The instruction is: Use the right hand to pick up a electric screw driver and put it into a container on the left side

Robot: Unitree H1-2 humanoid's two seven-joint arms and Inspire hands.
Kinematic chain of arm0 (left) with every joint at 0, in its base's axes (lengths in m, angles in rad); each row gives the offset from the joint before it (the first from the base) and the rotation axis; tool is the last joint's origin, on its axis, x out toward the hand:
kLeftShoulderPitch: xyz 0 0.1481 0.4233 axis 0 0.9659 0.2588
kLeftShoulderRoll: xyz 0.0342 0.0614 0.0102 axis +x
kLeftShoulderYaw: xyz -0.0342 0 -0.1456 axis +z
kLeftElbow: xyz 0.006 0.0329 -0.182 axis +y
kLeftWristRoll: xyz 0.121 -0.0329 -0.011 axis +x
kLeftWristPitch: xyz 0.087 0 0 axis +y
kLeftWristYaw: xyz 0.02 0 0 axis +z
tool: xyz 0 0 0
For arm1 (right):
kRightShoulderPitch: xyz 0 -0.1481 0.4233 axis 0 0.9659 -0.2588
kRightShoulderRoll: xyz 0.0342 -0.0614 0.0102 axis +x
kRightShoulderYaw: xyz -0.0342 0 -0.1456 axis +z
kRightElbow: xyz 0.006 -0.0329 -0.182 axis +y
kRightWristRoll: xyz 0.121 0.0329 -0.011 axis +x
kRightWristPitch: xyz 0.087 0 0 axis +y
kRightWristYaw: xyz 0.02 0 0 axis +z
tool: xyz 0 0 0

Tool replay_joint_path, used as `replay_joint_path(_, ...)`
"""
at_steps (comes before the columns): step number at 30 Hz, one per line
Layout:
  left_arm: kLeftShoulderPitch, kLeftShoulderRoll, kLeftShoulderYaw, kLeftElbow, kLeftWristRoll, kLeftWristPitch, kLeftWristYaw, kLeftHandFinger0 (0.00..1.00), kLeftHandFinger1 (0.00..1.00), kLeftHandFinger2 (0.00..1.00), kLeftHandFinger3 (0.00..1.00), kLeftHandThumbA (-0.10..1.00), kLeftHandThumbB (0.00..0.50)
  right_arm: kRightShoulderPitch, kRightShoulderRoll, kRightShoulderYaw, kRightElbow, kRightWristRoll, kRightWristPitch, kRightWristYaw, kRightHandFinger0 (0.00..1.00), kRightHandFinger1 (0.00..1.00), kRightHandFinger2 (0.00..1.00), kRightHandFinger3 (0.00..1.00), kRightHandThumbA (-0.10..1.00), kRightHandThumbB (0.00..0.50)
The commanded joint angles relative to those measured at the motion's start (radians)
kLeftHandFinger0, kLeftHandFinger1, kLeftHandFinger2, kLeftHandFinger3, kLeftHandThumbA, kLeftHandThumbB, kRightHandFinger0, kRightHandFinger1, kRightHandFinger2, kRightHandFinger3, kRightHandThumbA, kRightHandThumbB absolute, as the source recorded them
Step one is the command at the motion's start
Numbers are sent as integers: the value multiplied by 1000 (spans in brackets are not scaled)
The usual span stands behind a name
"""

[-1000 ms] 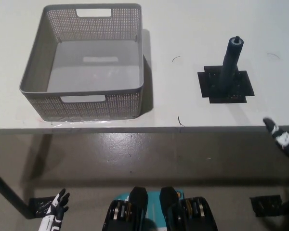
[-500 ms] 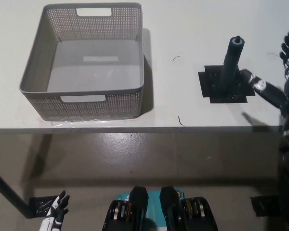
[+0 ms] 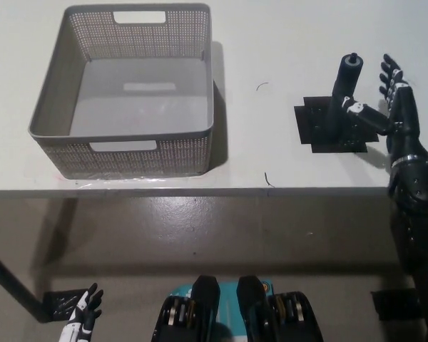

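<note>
Standing on a white table (image 3: 271,43), the screwdriver (image 3: 342,96) faces grey floor (image 3: 200,221)

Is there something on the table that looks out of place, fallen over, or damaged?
Nothing stands out. The electric screwdriver stands upright on its black base, the grey basket sits level, and the open right hand is beside the screwdriver. The left hand hangs low.

The left hand (image 3: 82,317) is cut off by the bottom edge at 7 o'clock, with only its fingers and part of the palm showing. The right arm (image 3: 416,221) leaves the frame at 4 o'clock. The bench (image 3: 271,43) runs past the top, left and right edges. The base (image 3: 321,132) is partly covered by the driver (image 3: 342,92) standing on it and by the right hand (image 3: 396,107).
</note>
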Motion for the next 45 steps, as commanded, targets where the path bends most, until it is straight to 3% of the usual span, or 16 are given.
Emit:
replay_joint_path(1, -2, 12, -3, -11, 7, -48, 10, 1000, 1000, 1000, 1000, 1000, 129, -92, -28, 5, 69, 7, -76, 17, 1000, 1000, 1000, 1000, 1000, 365)
replay_joint_path(14, -1, 23, -10, -10, 12, -42, 1, 1000, 1000, 1000, 1000, 1000, 128, -206, -4, 44, 250, -27, -69, -10, 1000, 1000, 1000, 1000, 1000, 480)
replay_joint_path(18, -11, 25, -15, -3, 17, -46, 1, 1000, 1000, 1000, 1000, 1000, 136, -283, -1, 76, 330, -46, -46, -27, 1000, 1000, 1000, 1000, 994, 480)
replay_joint_path(19, -12, 25, -16, 0, 12, -46, -2, 1000, 1000, 1000, 1000, 1000, 143, -300, 4, 76, 350, -42, -48, -28, 1000, 1000, 1000, 1000, 920, 462)
replay_joint_path(20, -12, 25, -18, 1, 17, -44, -1, 1000, 1000, 1000, 1000, 1000, 138, -326, 14, 78, 376, -49, -49, -83, 1000, 1000, 1000, 1000, 679, 476)
replay_joint_path(21, -11, 25, -19, 0, 20, -44, 0, 1000, 1000, 1000, 1000, 1000, 139, -344, 22, 85, 395, -65, -34, -143, 708, 752, 848, 950, 542, 495)
replay_joint_path(22, -11, 24, -22, -2, 19, -43, -1, 1000, 1000, 1000, 1000, 1000, 138, -373, 32, 102, 424, -92, -4, -232, 179, 222, 301, 362, 132, 358)
replay_joint_path(23, -12, 24, -23, -4, 16, -41, -2, 1000, 1000, 1000, 1000, 1000, 137, -390, 40, 112, 444, -105, 6, -286, 36, 126, 232, 261, 140, 404)
replay_joint_path(24, -14, 23, -24, -3, 18, -43, -1, 1000, 1000, 1000, 1000, 1000, 131, -403, 45, 122, 458, -115, 18, -313, 1, 5, 107, 69, -45, 348)
replay_joint_path(25, -18, 21, -24, -6, 17, -40, 1, 1000, 1000, 1000, 1000, 1000, 132, -419, 57, 116, 474, -103, 22, -320, 0, 0, 187, 125, -98, 224)
replay_joint_path(27, -16, 22, -24, -10, 16, -36, 0, 1000, 1000, 1000, 1000, 1000, 135, -423, 66, 120, 485, -101, 24, -333, 0, 22, 419, 336, -100, 152)
replay_joint_path(30, -19, 23, -24, -13, 1, -28, -6, 1000, 1000, 1000, 1000, 1000, 155, -416, 82, 119, 494, -92, 1, -340, 0, 57, 551, 492, -100, 153)
replay_joint_path(33, -15, 30, -24, -13, 5, -36, -5, 1000, 1000, 1000, 1000, 1000, 144, -399, 90, 119, 498, -88, -17, -342, 0, 103, 546, 575, -100, 151)
replay_joint_path(35, -12, 34, -26, -26, 1, -25, -12, 1000, 1000, 1000, 1000, 1000, 122, -386, 85, 121, 497, -87, -24, -338, 0, 202, 607, 699, -100, 122)
replay_joint_path(38, -24, 39, -28, -12, 4, -29, -10, 1000, 1000, 1000, 1000, 1000, 133, -384, 80, 113, 496, -80, -22, -351, 0, 226, 640, 761, -100, 125)
replay_joint_path(45, -15, 38, -33, -8, 12, -30, 0, 1000, 1000, 1000, 1000, 1000, 117, -373, 77, 98, 475, -72, -19, -369, 0, 231, 651, 774, -100, 121)
